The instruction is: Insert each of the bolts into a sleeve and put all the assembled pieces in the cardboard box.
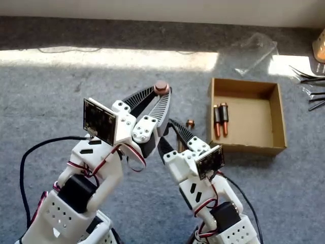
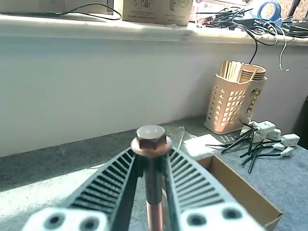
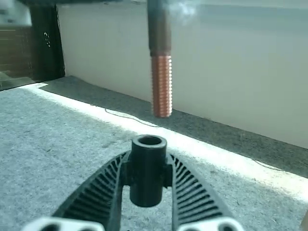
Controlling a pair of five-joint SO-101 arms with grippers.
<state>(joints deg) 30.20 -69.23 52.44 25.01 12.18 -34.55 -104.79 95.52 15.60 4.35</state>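
Two grips are set: my left gripper [image 1: 160,94] clamps the bolt [image 1: 161,87] at centre frame, my right gripper [image 3: 147,168] pinches the sleeve [image 3: 147,190] below its thread, so next I'd align them and lower.

The grey carpeted worktop [image 1: 51,101] carries a band of sunlight along its far side, and a thin cable [image 1: 66,50] trails there near the white wall [image 2: 72,86]. A crumpled clear plastic bag [image 1: 256,51] lies flat on the carpet. Loose black cable ties [image 1: 310,84] are scattered at the edge, near some white plugs [image 2: 274,134]. A beige perforated holder [image 2: 230,108] stands upright against the wall, holding wooden sticks [image 2: 233,70] and stacked paper cups [image 2: 252,73]. On the sill above sit cartons [image 2: 156,10] and tangled black cables [image 2: 240,21].
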